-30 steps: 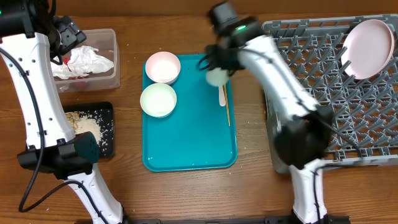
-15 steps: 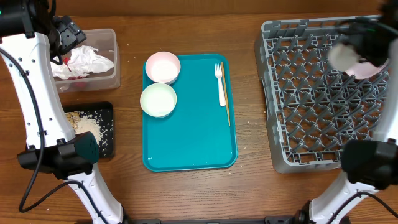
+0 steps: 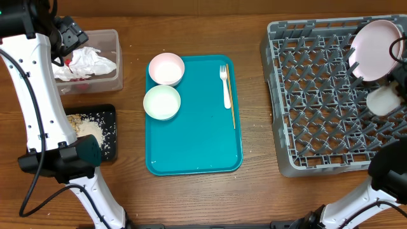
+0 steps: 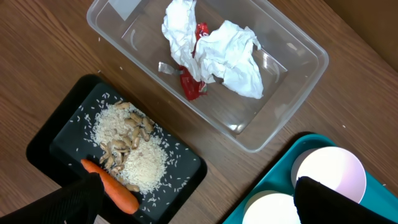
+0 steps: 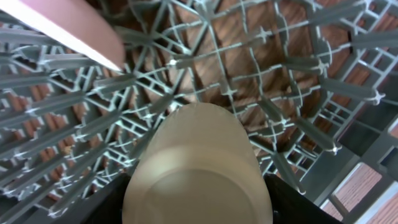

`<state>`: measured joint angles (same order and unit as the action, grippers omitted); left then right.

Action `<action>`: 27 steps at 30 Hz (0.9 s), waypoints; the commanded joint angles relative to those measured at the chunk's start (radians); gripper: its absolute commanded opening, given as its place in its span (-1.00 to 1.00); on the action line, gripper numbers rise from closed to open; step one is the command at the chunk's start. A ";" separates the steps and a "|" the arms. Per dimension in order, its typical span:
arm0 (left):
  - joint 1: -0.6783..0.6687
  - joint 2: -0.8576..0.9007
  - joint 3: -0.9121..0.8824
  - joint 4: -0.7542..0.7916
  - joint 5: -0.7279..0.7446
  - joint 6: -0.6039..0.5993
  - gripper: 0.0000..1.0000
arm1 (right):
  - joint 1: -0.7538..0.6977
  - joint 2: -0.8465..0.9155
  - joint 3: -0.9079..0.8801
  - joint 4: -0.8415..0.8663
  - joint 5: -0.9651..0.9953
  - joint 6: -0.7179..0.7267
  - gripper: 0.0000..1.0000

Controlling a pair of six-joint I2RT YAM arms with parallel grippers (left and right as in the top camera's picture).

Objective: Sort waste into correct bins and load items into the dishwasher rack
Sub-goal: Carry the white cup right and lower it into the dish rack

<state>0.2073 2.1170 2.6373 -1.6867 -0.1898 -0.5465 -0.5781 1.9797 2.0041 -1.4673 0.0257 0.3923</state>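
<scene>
One item has crossed over: the small white cup (image 5: 198,168), above the teal tray (image 3: 191,146) a second ago, now hangs between the right gripper's (image 5: 198,199) jaws, which stand part-open and are clamped on its sides. Beneath them lies the dishwasher rack (image 3: 318,114), with the pink-white plate (image 3: 375,48) leaning just beyond, so the cup looks ready to set down. The left gripper's (image 4: 205,208) jaws gape wide and empty above the clear bin. Two white bowls (image 3: 161,102), the fork (image 3: 225,86) and the stick (image 3: 232,111) are yet to be loaded.
</scene>
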 commanded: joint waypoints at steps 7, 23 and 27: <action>-0.005 0.005 -0.005 0.000 0.007 0.008 1.00 | -0.005 -0.007 -0.005 -0.031 -0.018 0.005 0.67; -0.005 0.005 -0.005 -0.003 0.232 0.012 1.00 | 0.102 -0.076 -0.054 -0.085 -0.061 -0.047 0.29; -0.005 0.005 -0.005 -0.003 0.232 0.083 1.00 | 0.103 -0.073 -0.209 -0.026 0.011 0.026 -0.41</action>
<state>0.2047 2.1170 2.6373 -1.6875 0.0154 -0.5316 -0.4690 1.9190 1.8832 -1.5204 -0.0429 0.3542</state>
